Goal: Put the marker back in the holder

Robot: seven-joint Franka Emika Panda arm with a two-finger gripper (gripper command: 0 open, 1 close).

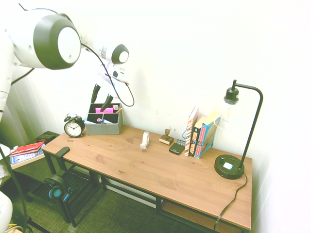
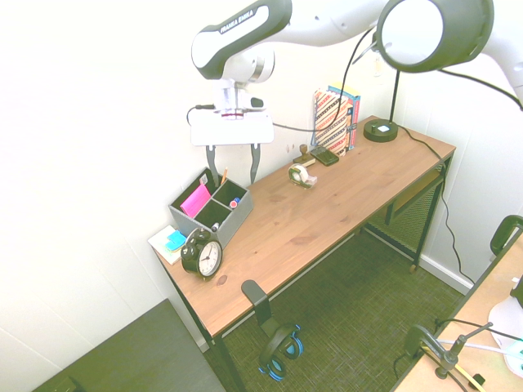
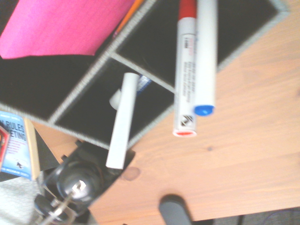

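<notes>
Worktop [image 1: 141, 160] of brown wood against a pale wall. Grey holder [image 1: 103, 129] sits at one end, beside the round black alarm clock [image 1: 74, 125]. Claw [image 2: 234, 183] hangs above the holder, pointing down, fingers spread apart, nothing between them. Marker [image 3: 123, 124], white-barrelled, lies tilted in the small compartment nearest the clock, one end raised past the rim; cap not visible, so cannot confirm it is the black-capped one. Another blue-and-white marker [image 3: 144, 83] lies lower in that compartment. Next compartment over: red marker [image 3: 185, 79] and blue-ended marker [image 3: 205, 56], side by side, leaning out. Pink notes [image 2: 196, 200] and an orange pencil [image 2: 225, 175] stand in the holder's back part. Further along the worktop: tape dispenser [image 2: 302, 175], wooden stamp [image 1: 166, 138], dark calculator-like object [image 1: 177, 146], upright books [image 1: 198, 136], then a black lamp [image 1: 229, 166].
</notes>
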